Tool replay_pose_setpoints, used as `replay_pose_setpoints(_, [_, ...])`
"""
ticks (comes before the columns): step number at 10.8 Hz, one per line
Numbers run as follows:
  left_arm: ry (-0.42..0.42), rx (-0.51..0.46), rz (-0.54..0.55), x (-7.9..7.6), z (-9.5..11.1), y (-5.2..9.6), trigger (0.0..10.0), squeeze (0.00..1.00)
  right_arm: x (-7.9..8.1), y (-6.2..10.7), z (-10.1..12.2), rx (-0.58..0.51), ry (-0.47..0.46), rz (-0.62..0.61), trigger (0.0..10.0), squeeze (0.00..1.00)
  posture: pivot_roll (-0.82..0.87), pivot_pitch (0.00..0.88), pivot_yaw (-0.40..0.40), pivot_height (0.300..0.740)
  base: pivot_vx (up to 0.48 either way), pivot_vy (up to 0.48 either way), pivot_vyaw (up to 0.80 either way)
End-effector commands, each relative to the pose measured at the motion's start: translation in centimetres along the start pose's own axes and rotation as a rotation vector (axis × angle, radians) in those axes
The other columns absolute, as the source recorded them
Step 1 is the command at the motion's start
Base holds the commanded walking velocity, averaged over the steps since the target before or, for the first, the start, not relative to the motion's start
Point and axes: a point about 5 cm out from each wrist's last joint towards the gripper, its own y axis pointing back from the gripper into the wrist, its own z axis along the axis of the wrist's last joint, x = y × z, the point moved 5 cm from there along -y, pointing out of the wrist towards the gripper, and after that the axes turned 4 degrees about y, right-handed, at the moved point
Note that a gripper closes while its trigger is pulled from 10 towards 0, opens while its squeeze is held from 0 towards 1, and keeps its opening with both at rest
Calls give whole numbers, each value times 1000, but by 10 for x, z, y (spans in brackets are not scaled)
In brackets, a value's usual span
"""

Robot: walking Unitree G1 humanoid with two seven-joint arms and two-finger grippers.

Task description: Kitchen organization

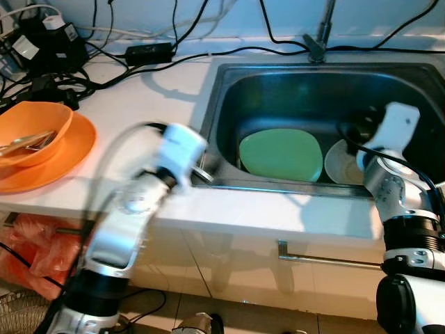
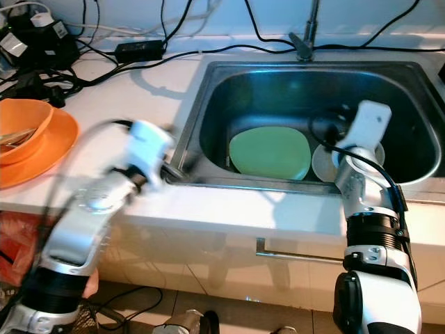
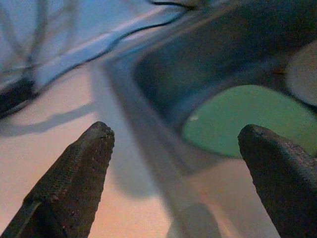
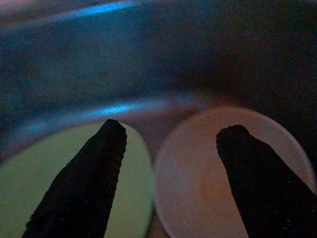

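A green plate (image 1: 281,154) lies flat in the bottom of the steel sink (image 1: 292,188), with a small white plate (image 1: 341,165) beside it on the right. My right gripper (image 4: 173,127) hangs open inside the sink, one finger over the green plate (image 4: 136,198) and the other over the white plate (image 4: 198,173), holding nothing. My left arm (image 1: 139,209) is blurred; its gripper (image 3: 174,129) is open and empty over the sink's left front rim, looking toward the green plate (image 3: 237,119).
An orange bowl (image 1: 35,125) with utensils sits on an orange plate (image 1: 69,156) at the counter's left. Black cables and adapters (image 1: 42,42) crowd the back left. The faucet (image 1: 318,42) stands behind the sink. A cabinet handle (image 1: 327,259) runs below.
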Motion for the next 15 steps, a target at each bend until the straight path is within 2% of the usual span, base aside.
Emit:
replay_pose_setpoints(1, [-48, -15, 70, 12, 1, 6, 10000, 1000, 18, 3, 6, -31, -2, 73, 10000, 1000, 148, 93, 91, 740, 0, 0, 0])
replay_pose_setpoints(2, [-84, -26, 146, 23, 3, 10, 10000, 1000, 34, 7, 9, -39, -31, 149, 10000, 1000, 153, 92, 90, 740, 0, 0, 0])
replay_pose_setpoints(3, [-148, -16, 288, 43, 3, 16, 10000, 1000, 51, 12, 12, -58, -34, 234, 10000, 1000, 154, 90, 91, 740, 0, 0, 0])
replay_pose_setpoints(4, [-174, 5, 379, 57, 0, 20, 10000, 1000, 59, 15, 14, -70, -25, 278, 10000, 1000, 157, 89, 93, 740, 0, 0, 0])
replay_pose_setpoints(5, [-188, 21, 467, 72, -3, 25, 10000, 1000, 65, 18, 16, -76, -26, 318, 10000, 698, 156, 87, 97, 740, 0, 0, 0])
replay_pose_setpoints(6, [-193, 45, 543, 86, -7, 30, 10000, 1000, 74, 24, 18, -84, -20, 385, 10000, 0, 155, 85, 95, 740, 0, 0, 0])
replay_pose_setpoints(7, [-168, 91, 595, 95, -16, 33, 10000, 937, 88, 34, 24, -108, -1, 480, 10000, 0, 152, 84, 96, 740, 0, 0, 0])
replay_pose_setpoints(8, [-126, 114, 603, 98, -21, 32, 10000, 0, 97, 42, 31, -131, 18, 547, 10000, 0, 150, 84, 98, 740, 0, 0, 0])
replay_pose_setpoints(11, [-12, 166, 668, 114, -31, 30, 10000, 0, 112, 57, 36, -152, 40, 657, 10000, 0, 154, 82, 103, 740, 0, 0, 0])
replay_pose_setpoints(12, [-12, 186, 718, 128, -33, 32, 10000, 0, 119, 66, 36, -157, 66, 714, 10000, 0, 150, 83, 108, 740, 0, 0, 0])
replay_pose_setpoints(15, [49, 228, 758, 139, -40, 34, 10000, 0, 124, 77, 32, -146, 77, 776, 10000, 0, 147, 89, 112, 740, 0, 0, 0])
